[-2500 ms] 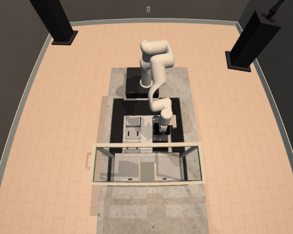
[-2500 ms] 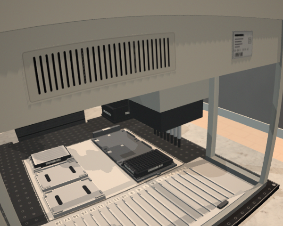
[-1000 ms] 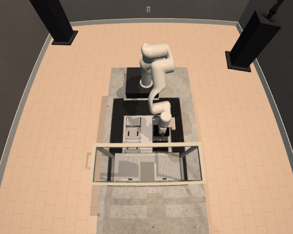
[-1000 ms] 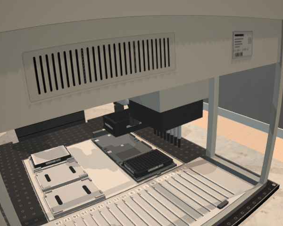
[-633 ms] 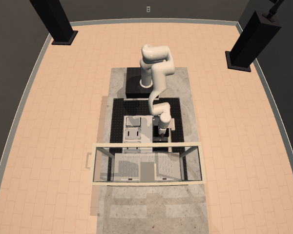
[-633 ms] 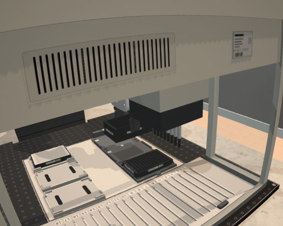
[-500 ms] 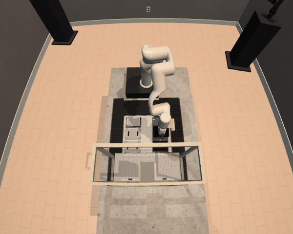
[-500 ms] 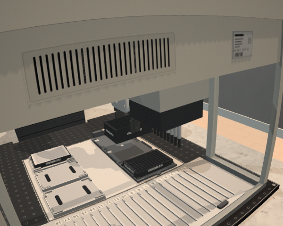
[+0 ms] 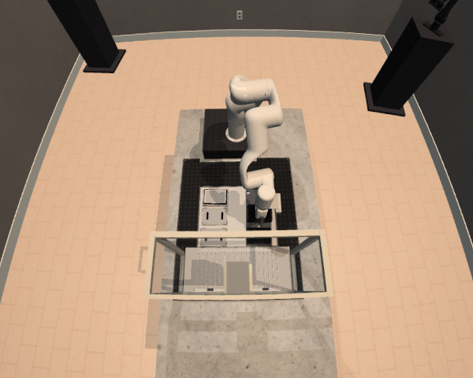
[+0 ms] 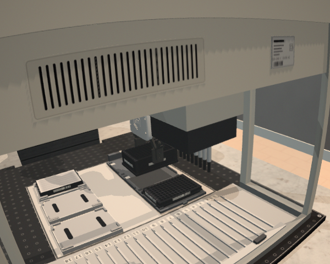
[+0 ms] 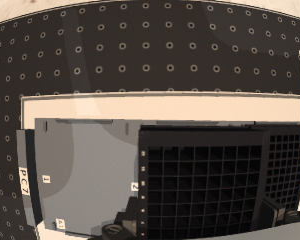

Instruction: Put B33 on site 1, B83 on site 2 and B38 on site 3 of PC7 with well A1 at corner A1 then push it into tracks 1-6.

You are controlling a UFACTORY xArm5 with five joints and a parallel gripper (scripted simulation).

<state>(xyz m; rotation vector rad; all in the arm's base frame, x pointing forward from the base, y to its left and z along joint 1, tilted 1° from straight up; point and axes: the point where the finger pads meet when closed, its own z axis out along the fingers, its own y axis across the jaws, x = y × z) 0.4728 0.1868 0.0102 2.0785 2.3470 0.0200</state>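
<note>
My gripper [image 10: 157, 153] is shut on the black deep-well block B83 [image 10: 149, 159] and holds it low over the dark carrier PC7 [image 10: 157, 179] on the apron. In the wrist view the block [image 11: 200, 183] fills the space between my fingers. An empty grey carrier site [image 11: 84, 174] lies to its left and the black 96-well plate B38 [image 11: 288, 167] to its right. B38 [image 10: 172, 190] sits on the carrier's end nearest the rails. The pale 384-well plate B33 [image 10: 58, 181] is on the nest farthest from the rails. I cannot tell whether the block touches the carrier.
Two empty nests [image 10: 74, 215] with dark slots lie between B33 and the numbered rails [image 10: 204, 224]. The instrument's black pipetting head [image 10: 193, 133] with hanging tips [image 10: 201, 160] is close beside my gripper. The housing and its posts [image 10: 247, 136] frame the deck.
</note>
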